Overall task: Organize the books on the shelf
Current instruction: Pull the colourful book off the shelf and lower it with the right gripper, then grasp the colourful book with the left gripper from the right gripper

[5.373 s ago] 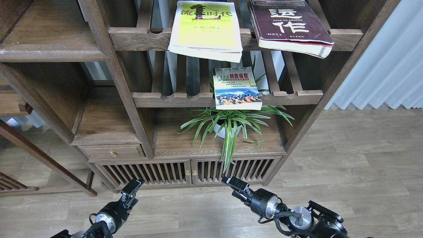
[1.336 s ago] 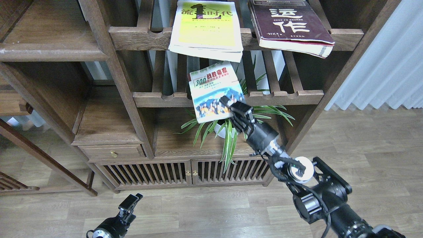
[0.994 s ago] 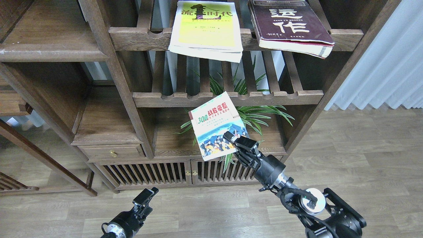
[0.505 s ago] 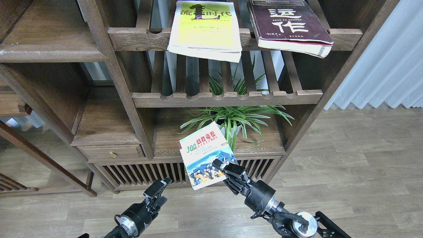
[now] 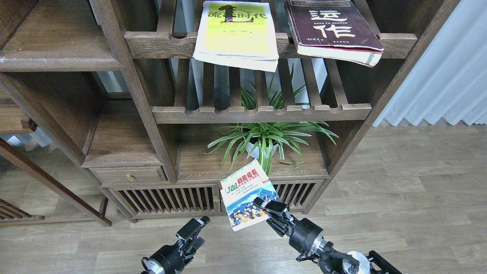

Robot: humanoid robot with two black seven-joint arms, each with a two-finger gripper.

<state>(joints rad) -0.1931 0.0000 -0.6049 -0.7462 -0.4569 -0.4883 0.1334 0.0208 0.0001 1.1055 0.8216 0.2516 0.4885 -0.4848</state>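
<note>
Your right gripper (image 5: 269,208), clenched on the "300" book (image 5: 248,199) at lower centre, is mid-carry; next you pass it to the left gripper; left gripper (image 5: 194,228): open and empty

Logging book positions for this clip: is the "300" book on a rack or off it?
Off it. The "300" book is held in the air by the right gripper, clamped on its lower corner, in front of the cabinet doors.

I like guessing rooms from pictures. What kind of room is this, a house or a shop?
Probably a room in a home or a study, though I can't be sure. A dark wooden bookcase holds paperbacks such as the yellow-green book, a potted spider plant sits on it, and white curtains hang over a wood floor.
</note>
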